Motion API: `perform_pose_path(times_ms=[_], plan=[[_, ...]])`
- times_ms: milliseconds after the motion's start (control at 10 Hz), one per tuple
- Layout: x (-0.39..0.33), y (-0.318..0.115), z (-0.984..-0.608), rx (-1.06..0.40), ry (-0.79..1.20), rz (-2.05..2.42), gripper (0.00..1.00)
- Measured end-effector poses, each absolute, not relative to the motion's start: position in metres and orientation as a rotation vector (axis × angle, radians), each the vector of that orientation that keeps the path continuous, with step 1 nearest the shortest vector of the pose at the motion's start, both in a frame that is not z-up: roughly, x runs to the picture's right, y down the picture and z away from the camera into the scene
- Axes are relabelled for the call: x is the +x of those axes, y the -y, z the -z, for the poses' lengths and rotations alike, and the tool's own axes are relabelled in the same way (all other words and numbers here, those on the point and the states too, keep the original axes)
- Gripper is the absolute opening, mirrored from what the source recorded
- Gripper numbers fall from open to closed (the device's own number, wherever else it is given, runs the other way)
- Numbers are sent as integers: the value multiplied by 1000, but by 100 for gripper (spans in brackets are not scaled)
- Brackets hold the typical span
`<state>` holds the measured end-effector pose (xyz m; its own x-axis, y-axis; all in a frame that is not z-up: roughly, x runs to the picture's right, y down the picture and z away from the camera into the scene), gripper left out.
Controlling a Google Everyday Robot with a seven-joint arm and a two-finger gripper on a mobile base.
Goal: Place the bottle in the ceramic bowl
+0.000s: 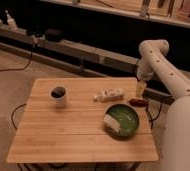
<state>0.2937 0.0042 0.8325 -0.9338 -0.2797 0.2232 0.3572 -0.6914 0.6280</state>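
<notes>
The bottle lies on its side on the wooden table, whitish with a white cap toward the left. The ceramic bowl sits just in front of it, green inside with a darker rim, and a pale cream block rests in its left part. My gripper hangs from the white arm above the table's right edge, to the right of the bottle and apart from it.
A white mug with a dark inside stands at the table's left. A small reddish-brown object lies by the right edge under the gripper. Shelving and cables run behind the table. My white base stands at the right.
</notes>
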Motion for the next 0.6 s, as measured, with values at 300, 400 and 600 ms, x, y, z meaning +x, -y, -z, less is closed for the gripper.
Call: perform_pose_path(times_ms=[300, 400, 600], plan=[[291, -4, -833, -136, 1005, 2611, 80], [284, -2, -834, -80, 1009, 2637, 80], [263, 8, -839, 112, 996, 2727, 80]])
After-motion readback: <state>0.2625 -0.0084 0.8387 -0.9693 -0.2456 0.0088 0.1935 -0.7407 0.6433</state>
